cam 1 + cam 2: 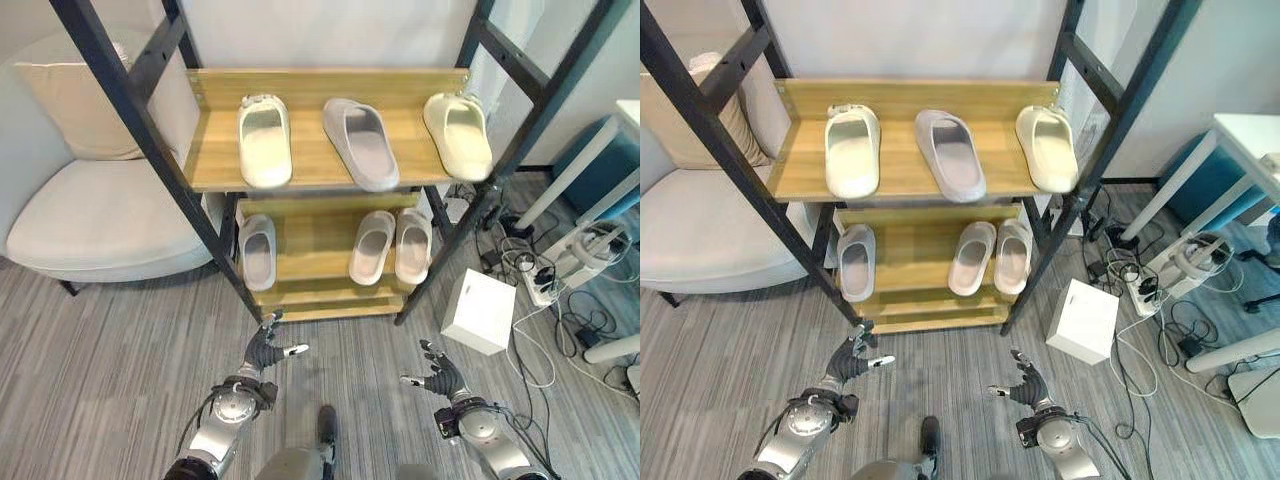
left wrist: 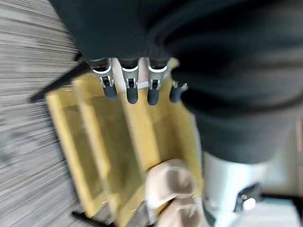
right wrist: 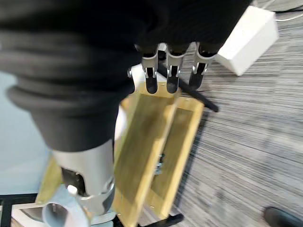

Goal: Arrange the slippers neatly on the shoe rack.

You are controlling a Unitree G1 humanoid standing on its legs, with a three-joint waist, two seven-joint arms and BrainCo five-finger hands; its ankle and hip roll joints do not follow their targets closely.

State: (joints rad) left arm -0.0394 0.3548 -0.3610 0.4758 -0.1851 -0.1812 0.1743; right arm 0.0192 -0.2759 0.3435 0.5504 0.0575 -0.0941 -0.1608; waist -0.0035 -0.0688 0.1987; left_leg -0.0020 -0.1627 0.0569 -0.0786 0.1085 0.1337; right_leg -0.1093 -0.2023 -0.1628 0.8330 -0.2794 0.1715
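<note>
- Striped grey floor [image 1: 120, 350] fronts the shoe rack [image 1: 330, 165], its slippers [image 1: 265, 140] unevenly spaced.
- Left hand [image 1: 265, 352] and right hand [image 1: 440, 378]: fingers relaxed, empty.
- Advice: straighten and pair slippers.

Two silver-grey arms end in rounded metal wrist housings, each a polished drum with a dark circular fitting on its face. Above them, the left hand [image 1: 262, 352] and right hand [image 1: 438, 378] wear a dark ribbed cover over the back and wrist. From that cover come slim silver fingers [image 2: 129, 85] with black rubbery tips, set in a neat row, small pale bands at their bases. The right hand's fingers [image 3: 171, 75] look the same, bright metal ending in dark caps.
</note>
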